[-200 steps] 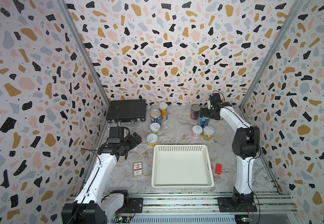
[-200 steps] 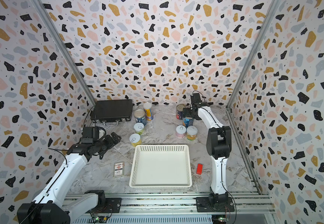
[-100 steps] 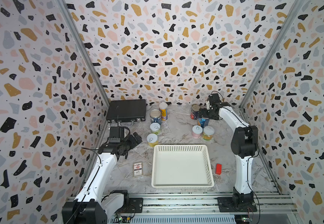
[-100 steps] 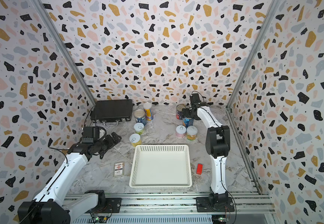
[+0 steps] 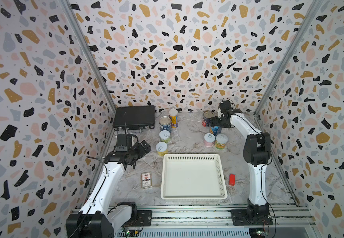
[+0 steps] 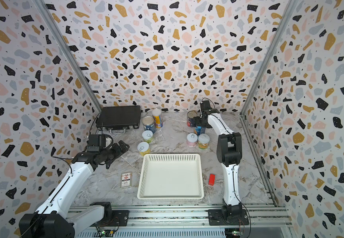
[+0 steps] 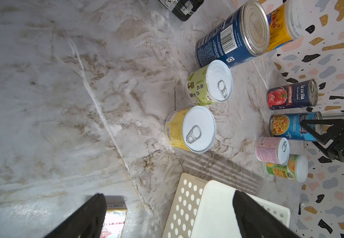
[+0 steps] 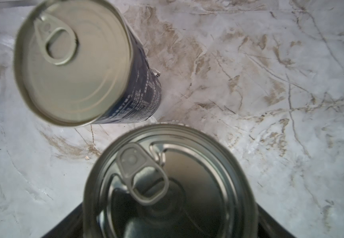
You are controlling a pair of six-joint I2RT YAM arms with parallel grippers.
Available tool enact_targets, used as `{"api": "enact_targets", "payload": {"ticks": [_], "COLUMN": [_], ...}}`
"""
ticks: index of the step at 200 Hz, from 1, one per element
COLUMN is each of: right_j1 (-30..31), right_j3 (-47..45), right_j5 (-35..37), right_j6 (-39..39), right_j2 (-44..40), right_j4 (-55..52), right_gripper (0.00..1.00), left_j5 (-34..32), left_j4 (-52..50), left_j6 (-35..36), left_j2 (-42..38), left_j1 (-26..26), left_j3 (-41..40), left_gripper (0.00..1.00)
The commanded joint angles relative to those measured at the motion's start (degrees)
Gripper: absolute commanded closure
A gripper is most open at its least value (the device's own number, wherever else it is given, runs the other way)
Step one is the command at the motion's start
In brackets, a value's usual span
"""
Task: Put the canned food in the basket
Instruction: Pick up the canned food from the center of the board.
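A: Basket (image 5: pixel 193 198), white, perforated: near front edge of table, no cans inside.
B: Cans, eight: all upright on the marble behind it.
A: Right gripper (image 5: pixel 216 125): fingers either side of the chicken noodle can (image 7: pixel 288 126); whether they press it, cannot tell.
B: Left gripper (image 5: pixel 144 147): wide apart, holding nothing, beside the yellow can (image 5: pixel 161 148).

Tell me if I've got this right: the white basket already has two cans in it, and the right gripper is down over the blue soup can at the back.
Not quite. The basket has no cans in it; both top views show its floor bare. The rest holds: the right gripper is down over the blue soup can at the back.
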Motion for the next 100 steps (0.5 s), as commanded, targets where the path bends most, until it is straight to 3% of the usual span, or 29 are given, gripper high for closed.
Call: {"api": "enact_targets", "payload": {"ticks": [1, 36, 100], "right_j1": [0.0, 0.1, 1.0], "right_j3": [-0.7, -4.5, -7.3], "right_j5": [0.4, 1.9, 3.6], "right_j6": [0.8, 1.8, 2.7], "right_j2": [-4.5, -9.5, -14.9], "right_j4": [-0.2, 2.0, 3.0], "right_gripper": [0.61, 0.7, 0.77], "left_j5": [0.4, 0.5, 0.6], "left_j4": [1.3, 1.3, 1.5], "left_j6": [-0.5, -0.5, -0.6], "left_j2": [0.4, 0.5, 0.7], "left_j1": [0.2, 0.2, 0.3], "left_j3": [1.5, 1.5, 1.5], "left_gripper": [0.0, 0.0, 0.0]}}
